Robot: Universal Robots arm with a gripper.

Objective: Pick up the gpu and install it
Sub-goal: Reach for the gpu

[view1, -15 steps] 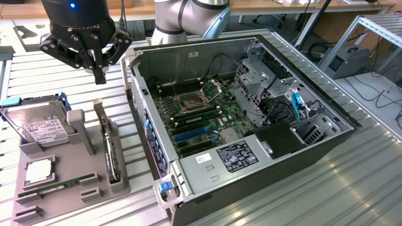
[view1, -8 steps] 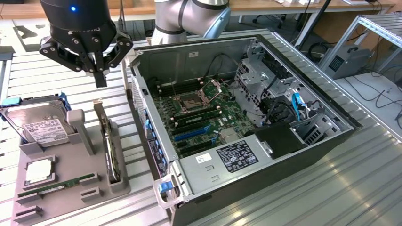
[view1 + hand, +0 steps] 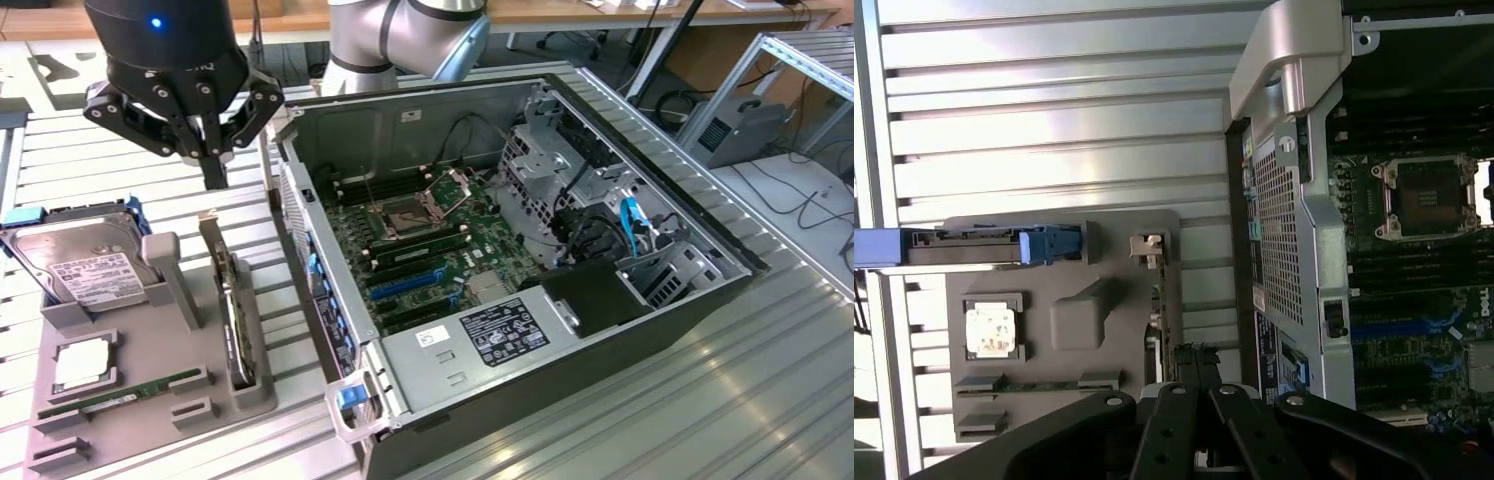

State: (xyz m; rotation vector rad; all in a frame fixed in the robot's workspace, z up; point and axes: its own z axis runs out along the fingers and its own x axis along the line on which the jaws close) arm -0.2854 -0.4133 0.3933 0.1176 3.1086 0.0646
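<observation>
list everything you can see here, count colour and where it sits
gpu: one, black with a pale bracket, on edge in the holder's slot nearest the case
hard drive: one, silver with a white label, at the holder's far end
processor chip: one, silver, flat in a holder recess
memory stick: one, green, lying in the holder's near end
holder: one, grey, on the table at the exterior view's left
computer case: one, black and silver, side open, motherboard exposed
table: one, silver slats, under everything
arm: one, pale grey, behind the case
gripper: one, black, shut and empty, above the gpu's far end
</observation>
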